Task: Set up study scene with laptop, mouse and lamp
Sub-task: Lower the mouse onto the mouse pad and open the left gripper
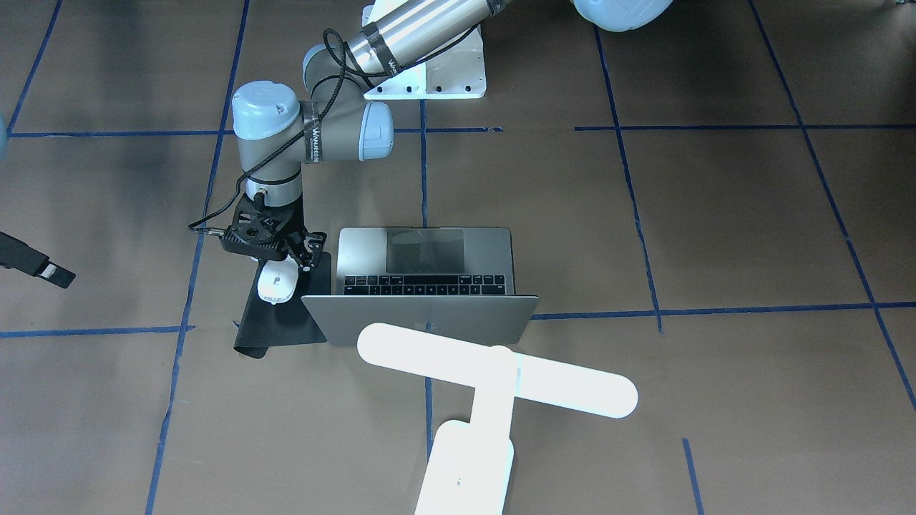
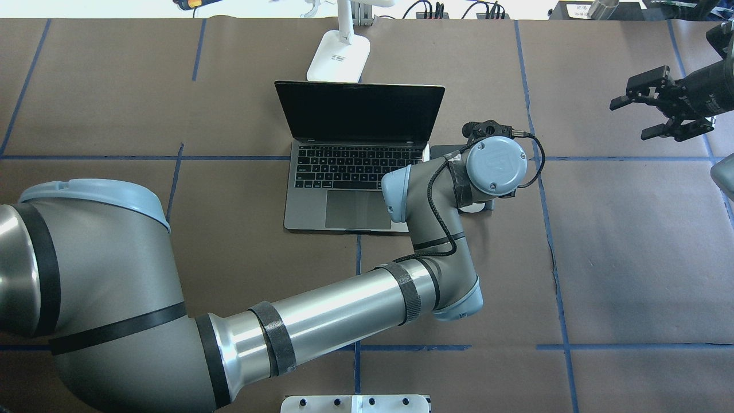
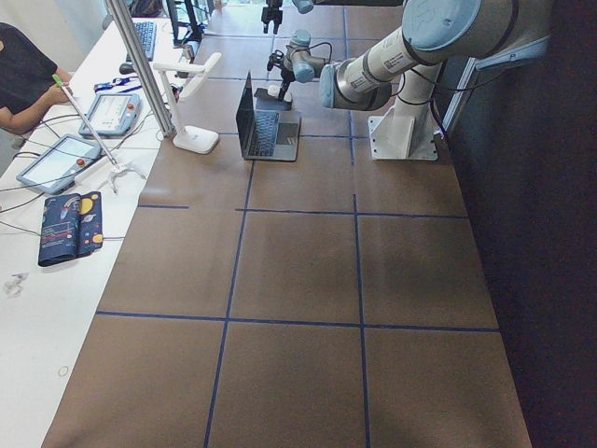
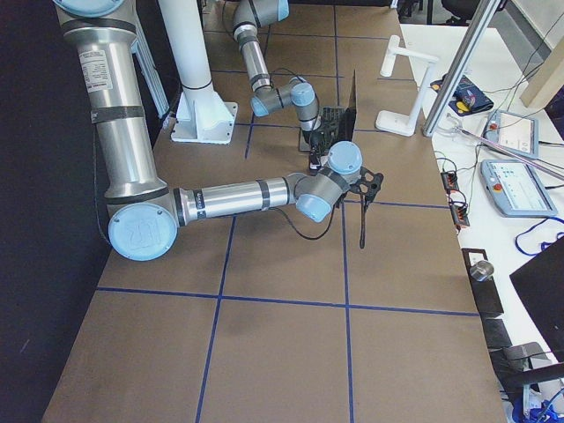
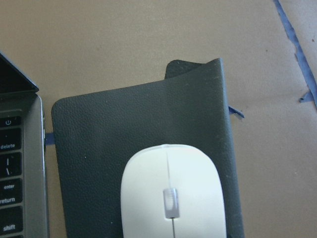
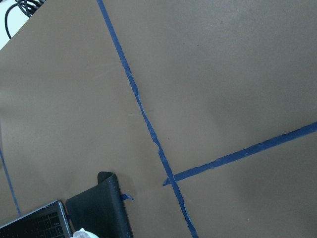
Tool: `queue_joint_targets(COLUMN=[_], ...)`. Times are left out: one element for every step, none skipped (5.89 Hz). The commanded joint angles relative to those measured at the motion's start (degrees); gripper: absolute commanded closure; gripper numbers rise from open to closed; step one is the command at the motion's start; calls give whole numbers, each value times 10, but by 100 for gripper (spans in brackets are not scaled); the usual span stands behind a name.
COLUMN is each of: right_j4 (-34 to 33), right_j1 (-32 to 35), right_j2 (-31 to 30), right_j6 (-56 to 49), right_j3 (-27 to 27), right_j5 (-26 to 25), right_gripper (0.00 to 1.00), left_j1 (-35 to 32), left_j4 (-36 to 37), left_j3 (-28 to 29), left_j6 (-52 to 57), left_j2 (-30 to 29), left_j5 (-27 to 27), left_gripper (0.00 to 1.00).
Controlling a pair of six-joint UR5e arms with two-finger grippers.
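The laptop (image 1: 426, 257) (image 2: 355, 172) stands open at the table's middle, its screen facing the robot. The white lamp (image 1: 494, 368) stands behind the lid, with its base (image 2: 338, 57) on the far side. The white mouse (image 1: 278, 282) (image 5: 171, 193) is held just over a black mouse pad (image 1: 283, 322) beside the laptop. My left gripper (image 1: 285, 261) holds the mouse by its near end. My right gripper (image 2: 629, 121) is open and empty, off to the right, high above the table.
The mouse pad (image 5: 124, 129) has one far corner curled up (image 6: 106, 181). The white bolted pedestal (image 1: 444, 79) sits at the robot's side. Blue tape lines cross the brown table. Operators' tablets lie on the white bench (image 3: 56, 163).
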Motion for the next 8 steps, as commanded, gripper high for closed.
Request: queue_joint_targets(right_j4=[0, 0, 0, 0, 0, 0, 0, 0], right_j1=[-1, -1, -1, -1, -1, -1, -1, -1], right_j2=[-1, -1, -1, 0, 0, 0, 1, 1], right_j6=[0, 0, 0, 0, 1, 2, 2, 2], right_j3=[0, 0, 1, 1, 2, 2, 2, 3], right_j5=[1, 1, 0, 0, 1, 1, 2, 2], right_gripper=[0, 0, 0, 0, 0, 0, 0, 0], left_j1=[0, 0, -1, -1, -1, -1, -2, -3], left_j4=[-26, -28, -29, -37, -40, -41, -52, -52], left_j3=[13, 18, 26, 27, 27, 27, 26, 21], left_j6=[-11, -12, -13, -34, -37, -37, -39, -40], left_j2=[-1, -1, -1, -1, -2, -2, -3, -9], left_j5=[28, 36, 44, 44, 43, 43, 41, 40], left_gripper=[59, 48, 38, 6, 1, 0, 0, 0])
